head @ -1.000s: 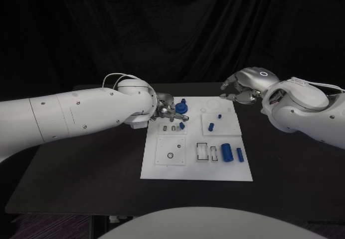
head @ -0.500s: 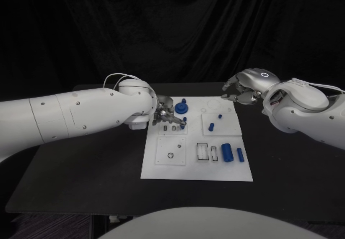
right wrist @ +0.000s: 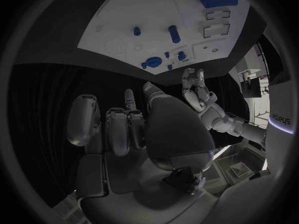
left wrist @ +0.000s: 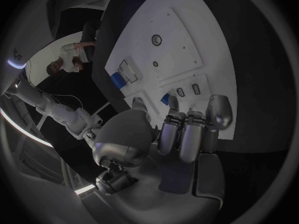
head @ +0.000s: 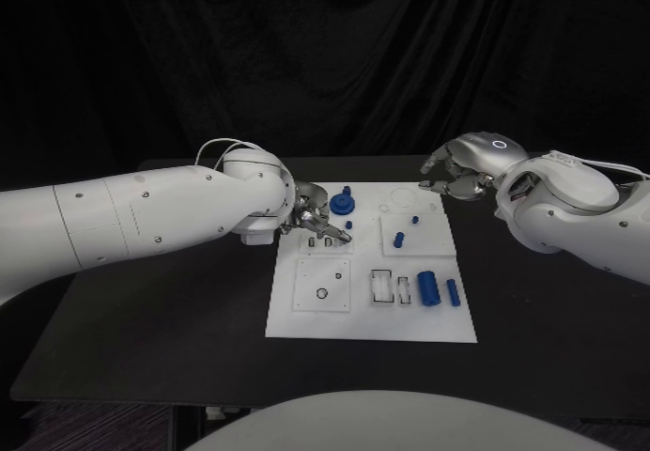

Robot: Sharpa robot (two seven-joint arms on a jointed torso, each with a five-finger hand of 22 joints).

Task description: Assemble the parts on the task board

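Note:
The white task board [head: 368, 324] lies mid-table. My left hand [head: 315, 222] hovers over its far left corner, beside a blue knob [head: 343, 200]. In the left wrist view a fingertip [left wrist: 172, 102] hangs beside a small blue peg [left wrist: 165, 99] next to two empty slots [left wrist: 187, 90]. Another small blue peg [head: 349, 225] stands just past the fingers. A blue piece [head: 398, 240], a blue cylinder [head: 426, 287] and a thin blue bar [head: 451, 293] sit on the board's right half. My right hand [head: 456, 175] hangs off the far right corner, holding nothing.
A black ring [head: 319, 293] lies on the left square plate. Rectangular recesses [head: 383, 285] sit beside the blue cylinder. Bare black table [head: 162, 329] surrounds the board, and both white arms reach in over its far half.
My left hand's fingertips have shifted over the slotted plate, uncovering the small blue peg by the knob. The right hand has drifted slightly right.

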